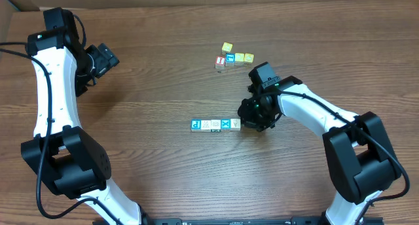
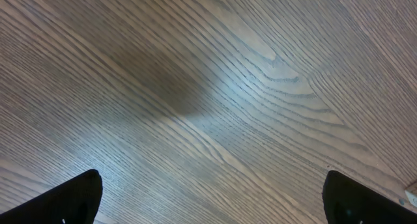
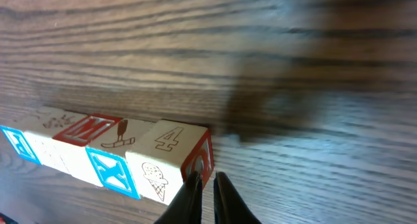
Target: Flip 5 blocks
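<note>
As seen from overhead, the row of blocks (image 1: 215, 125) (five by count, tops white and blue) lies edge to edge near the middle of the table (image 1: 163, 179). The right gripper (image 1: 253, 122) sits just beside its right end; the left gripper (image 1: 103, 59) hangs well apart. A separate cluster of cubes (image 1: 234, 57) lies farther back.

Left wrist view: fingers (image 2: 71, 201) spread wide over bare wood, gripping nothing.

Right wrist view: fingers (image 3: 228, 201) pinched almost together, empty, at the corner of the ice-cream block (image 3: 153, 175).

Judgement: flipping appears complete or nearly so; withdrawal of the arm is left.

Overhead straight down, right wrist near tabletop (image 2: 208, 87), right shares blocks (image 1: 216, 124)
</note>
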You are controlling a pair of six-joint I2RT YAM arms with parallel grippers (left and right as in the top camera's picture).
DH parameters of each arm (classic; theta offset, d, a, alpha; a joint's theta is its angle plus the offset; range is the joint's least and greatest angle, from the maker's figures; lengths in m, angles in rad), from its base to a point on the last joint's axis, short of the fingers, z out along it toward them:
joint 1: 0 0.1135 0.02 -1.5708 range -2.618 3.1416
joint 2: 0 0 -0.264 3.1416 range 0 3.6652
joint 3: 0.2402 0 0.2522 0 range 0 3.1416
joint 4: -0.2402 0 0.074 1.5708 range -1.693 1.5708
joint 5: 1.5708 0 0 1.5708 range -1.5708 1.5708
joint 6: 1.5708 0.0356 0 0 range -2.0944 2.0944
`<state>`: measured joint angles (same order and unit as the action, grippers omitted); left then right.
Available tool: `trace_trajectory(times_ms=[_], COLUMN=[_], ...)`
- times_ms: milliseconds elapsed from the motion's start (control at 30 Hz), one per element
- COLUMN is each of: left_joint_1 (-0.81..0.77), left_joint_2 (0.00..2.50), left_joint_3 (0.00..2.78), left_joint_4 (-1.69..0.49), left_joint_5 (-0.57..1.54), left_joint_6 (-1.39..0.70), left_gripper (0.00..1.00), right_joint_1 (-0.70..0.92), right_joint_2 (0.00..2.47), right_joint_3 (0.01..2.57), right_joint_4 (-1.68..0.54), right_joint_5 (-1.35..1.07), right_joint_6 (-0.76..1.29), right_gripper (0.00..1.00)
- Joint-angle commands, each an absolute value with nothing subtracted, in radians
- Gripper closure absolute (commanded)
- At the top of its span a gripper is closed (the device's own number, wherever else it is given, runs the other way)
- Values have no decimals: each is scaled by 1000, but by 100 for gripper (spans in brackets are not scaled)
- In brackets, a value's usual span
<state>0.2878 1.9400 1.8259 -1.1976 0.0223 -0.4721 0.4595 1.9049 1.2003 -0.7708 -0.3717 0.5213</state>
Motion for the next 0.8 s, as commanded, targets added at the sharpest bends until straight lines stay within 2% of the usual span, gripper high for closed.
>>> trace_trajectory(times_ms=[0, 300, 533, 733, 767], left_joint_1=[281, 281, 281, 281, 281], left_joint_2=[1929, 1929, 1929, 1929, 1929], left_joint_3=[1841, 1841, 1841, 1841, 1841], left_joint_4=[-1198, -1198, -1198, -1198, -1198], left_joint_5=[19, 19, 19, 19, 19], left_joint_6=[-468, -468, -468, -468, -468], left_gripper=[0, 0, 0, 0, 0], right_joint_1=[477, 453, 369, 247, 229], right_joint_2=[1891, 1891, 1891, 1891, 1891], right_joint_3=[1197, 1198, 1200, 1200, 1200], right_joint_4=[-764, -790, -844, -859, -859], right_joint_5=[-367, -333, -304, -304, -304], right_joint_6=[527, 507, 413, 358, 348], right_gripper=[87, 85, 84, 75, 65])
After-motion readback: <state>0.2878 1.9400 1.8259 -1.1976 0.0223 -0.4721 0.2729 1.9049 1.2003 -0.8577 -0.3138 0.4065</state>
